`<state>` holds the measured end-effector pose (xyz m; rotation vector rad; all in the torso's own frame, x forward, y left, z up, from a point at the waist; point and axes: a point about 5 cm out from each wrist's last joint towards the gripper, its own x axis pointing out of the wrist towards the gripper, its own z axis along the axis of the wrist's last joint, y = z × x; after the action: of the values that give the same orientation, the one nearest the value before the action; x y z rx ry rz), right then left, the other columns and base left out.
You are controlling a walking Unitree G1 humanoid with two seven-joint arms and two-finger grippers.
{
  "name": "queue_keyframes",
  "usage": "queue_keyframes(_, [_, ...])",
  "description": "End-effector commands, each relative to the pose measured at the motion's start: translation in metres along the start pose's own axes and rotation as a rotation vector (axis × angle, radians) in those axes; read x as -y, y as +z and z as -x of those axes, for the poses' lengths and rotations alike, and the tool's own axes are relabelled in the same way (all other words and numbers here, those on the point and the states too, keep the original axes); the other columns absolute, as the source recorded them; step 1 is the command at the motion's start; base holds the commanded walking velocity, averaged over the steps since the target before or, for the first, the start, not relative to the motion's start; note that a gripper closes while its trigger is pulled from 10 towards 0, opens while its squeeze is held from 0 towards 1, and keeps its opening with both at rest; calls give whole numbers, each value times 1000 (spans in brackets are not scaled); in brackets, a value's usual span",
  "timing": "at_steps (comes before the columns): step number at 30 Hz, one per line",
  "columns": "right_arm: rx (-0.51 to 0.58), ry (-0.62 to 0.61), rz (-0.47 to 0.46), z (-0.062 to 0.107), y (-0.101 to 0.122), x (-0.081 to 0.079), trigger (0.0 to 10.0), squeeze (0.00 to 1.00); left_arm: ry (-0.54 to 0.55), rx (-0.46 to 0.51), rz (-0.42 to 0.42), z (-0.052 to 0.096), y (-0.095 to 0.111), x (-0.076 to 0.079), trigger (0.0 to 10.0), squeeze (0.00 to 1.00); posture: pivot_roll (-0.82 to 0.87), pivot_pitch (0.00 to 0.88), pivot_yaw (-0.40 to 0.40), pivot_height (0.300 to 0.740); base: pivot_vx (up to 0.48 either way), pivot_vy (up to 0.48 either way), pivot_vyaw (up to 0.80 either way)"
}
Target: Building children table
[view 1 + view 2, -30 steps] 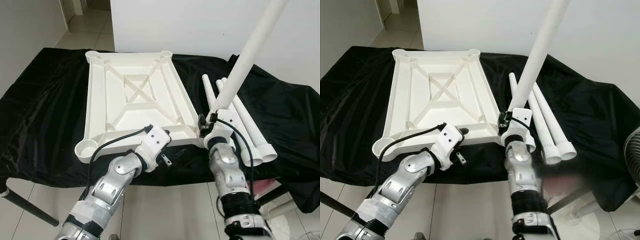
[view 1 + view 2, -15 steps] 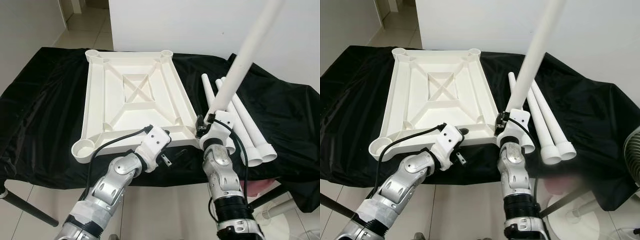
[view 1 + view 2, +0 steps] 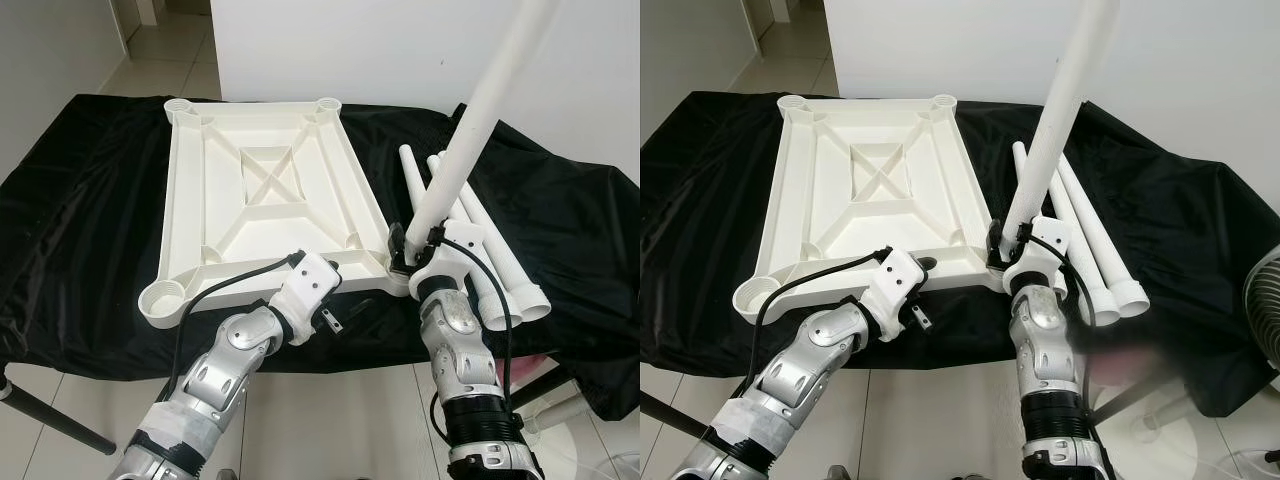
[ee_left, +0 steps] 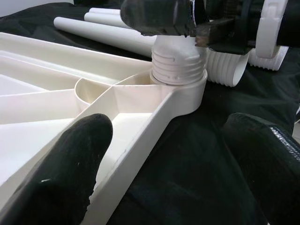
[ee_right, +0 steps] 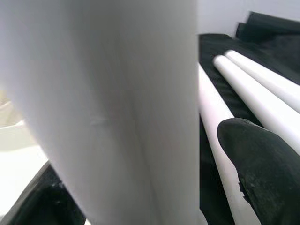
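Observation:
The white tabletop (image 3: 265, 190) lies upside down on the black cloth (image 3: 90, 220). My right gripper (image 3: 415, 243) is open around a long white leg (image 3: 470, 130) that stands nearly upright. The leg's threaded end (image 4: 178, 68) sits in the near right corner socket (image 4: 187, 93). The left gripper (image 3: 347, 312) is open at the tabletop's near edge, just left of that corner. One finger (image 4: 79, 154) is over the inner side of the rim, the other finger (image 4: 262, 150) over the cloth. Three spare legs (image 3: 1100, 260) lie side by side on the cloth to the right.
The cloth-covered table ends just in front of me, with tiled floor (image 3: 330, 420) below. A white wall (image 3: 400, 50) rises close behind the table. A fan (image 3: 1265, 300) stands at the far right, and a black table leg (image 3: 40, 415) slants at the lower left.
The leg at my right gripper has swung a little more upright and its lower end has stayed at the corner socket. The left gripper has stayed at the near edge.

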<state>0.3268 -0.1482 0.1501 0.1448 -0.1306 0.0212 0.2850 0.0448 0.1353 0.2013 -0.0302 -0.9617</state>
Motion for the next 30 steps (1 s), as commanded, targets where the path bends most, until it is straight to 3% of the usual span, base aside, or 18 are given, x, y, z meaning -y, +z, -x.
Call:
queue_keyframes(1, [-5,41,9,0,-2,1,10000,0,-23,0,-9,-1,1,4,10000,0,-11,64,-46,740,0,0,0])
queue_keyframes(2, [-4,115,37,-3,-2,1,10000,0,-25,1,-10,-1,1,4,10000,0,-10,63,-44,740,0,0,0])
queue_keyframes(6, [-8,224,87,-6,-3,2,10000,0,-30,2,-10,-2,2,4,10000,0,-5,61,-42,740,0,0,0])
queue_keyframes(8, [-8,224,87,-6,-3,2,10000,0,-30,2,-10,-2,2,4,10000,0,-5,61,-42,740,0,0,0])
queue_keyframes(13, [-31,360,158,-9,-7,6,10000,0,-43,-4,-21,-3,0,7,10000,0,3,58,-39,740,0,0,0])
queue_keyframes(26, [-45,474,227,-11,-10,22,9725,0,-41,5,-53,-4,-2,9,10000,0,9,51,-36,740,0,0,0])
queue_keyframes(27, [-53,482,230,-13,-11,25,1333,0,-39,9,-57,-4,-1,8,10000,0,9,46,-35,740,0,0,0])
queue_keyframes(28, [-53,482,230,-13,-11,25,1333,0,-39,9,-57,-4,-1,8,10000,0,9,46,-35,740,0,0,0])
queue_keyframes(29, [-60,483,235,-14,-11,28,0,0,-38,13,-61,-5,1,7,10000,0,10,44,-36,740,0,0,0])
queue_keyframes(30, [-67,483,235,-14,-12,29,0,0,-34,18,-69,-6,2,6,10000,0,10,41,-36,740,0,0,0])
